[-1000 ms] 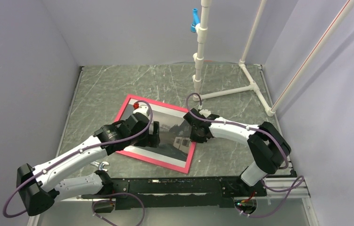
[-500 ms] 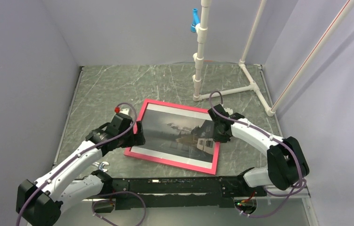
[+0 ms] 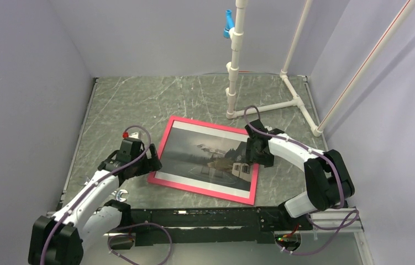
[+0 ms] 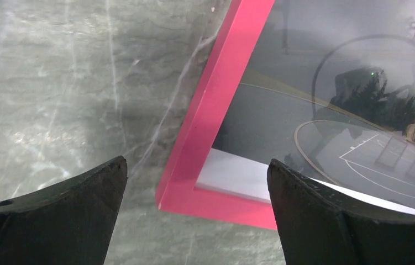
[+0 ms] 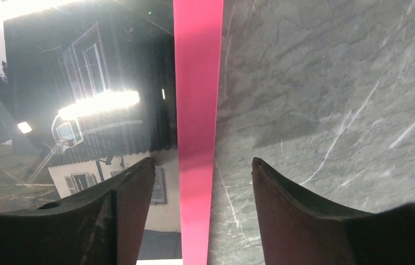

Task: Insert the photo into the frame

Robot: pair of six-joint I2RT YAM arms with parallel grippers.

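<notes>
Photo [image 3: 205, 154]: lies face up inside the frame [image 4: 216, 99], which rests flat on the table [image 3: 138, 105].
Handling: you likely have a light, stiff, thin-railed piece. The face mirrors the lights, so reckon it slick and possibly fragile. Take it by the pink rails, not the face.
Left gripper [image 4: 197, 165]: jaws fully spread above the frame's near left corner, holding nothing.
Right gripper [image 5: 202, 161]: jaws parted astride the frame's right rail, one finger each side, not pinching it.

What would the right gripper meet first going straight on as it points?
Probably the frame, its pink rail between the open fingers of the right gripper; one finger would meet the photo, the other the table.
</notes>
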